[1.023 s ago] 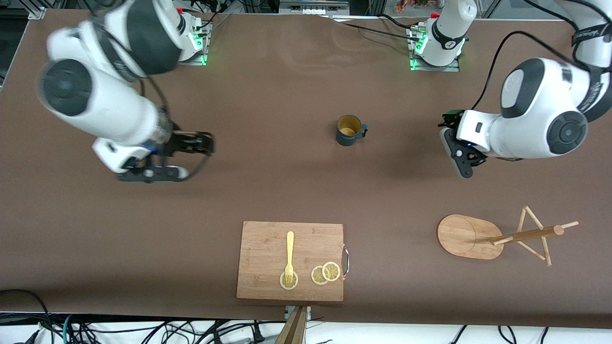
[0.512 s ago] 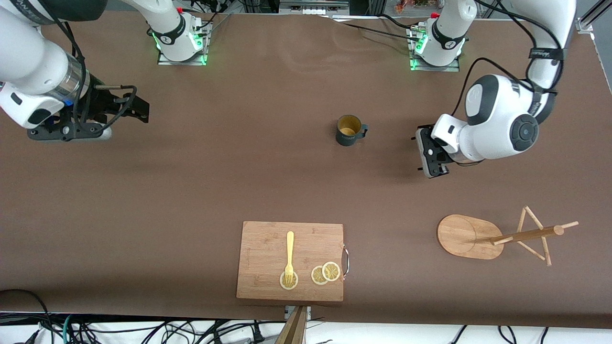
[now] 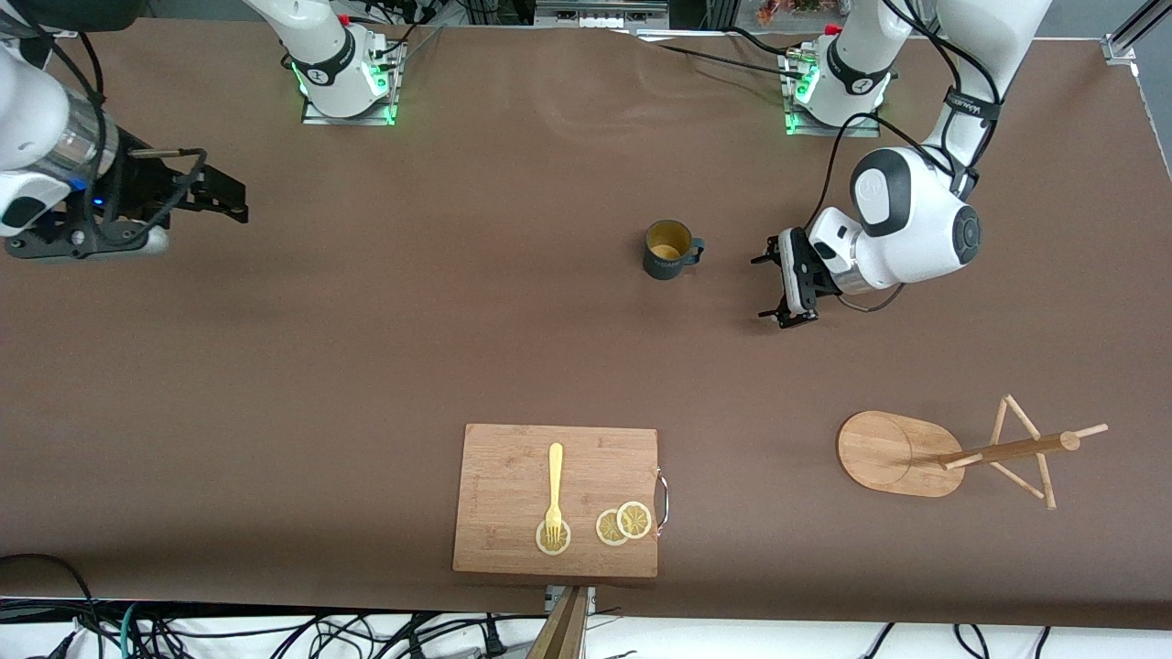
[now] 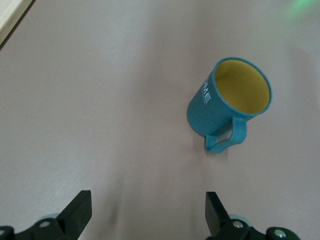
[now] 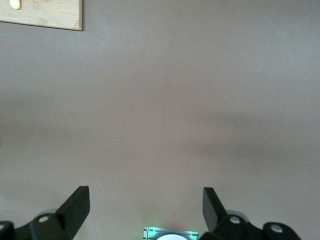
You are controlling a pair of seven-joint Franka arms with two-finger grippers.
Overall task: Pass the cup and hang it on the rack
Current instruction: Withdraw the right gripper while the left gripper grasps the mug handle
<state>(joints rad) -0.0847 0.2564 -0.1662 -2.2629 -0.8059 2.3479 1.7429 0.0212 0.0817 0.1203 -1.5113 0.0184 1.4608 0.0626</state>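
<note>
The cup [image 3: 671, 249] is a small dark teal mug with a yellow inside. It stands upright mid-table, with its handle pointing toward the left arm's end. My left gripper [image 3: 767, 288] hangs open just off the handle side, a short gap away, nothing between its fingers. The left wrist view shows the cup [image 4: 227, 107] ahead of the open left gripper [image 4: 148, 210]. The rack [image 3: 952, 453], a bamboo mug tree on an oval base, stands nearer the front camera at the left arm's end. My right gripper [image 3: 231, 201] is open over bare table at the right arm's end.
A wooden cutting board [image 3: 556, 499] with a yellow fork [image 3: 554, 490] and lemon slices [image 3: 623, 523] lies near the front edge. Its corner shows in the right wrist view as the cutting board [image 5: 45, 12]. Both arm bases stand along the table's edge farthest from the front camera.
The left gripper has swung in toward the cup's handle side. The right arm has pulled back toward its own end of the table. The cup has not moved.
</note>
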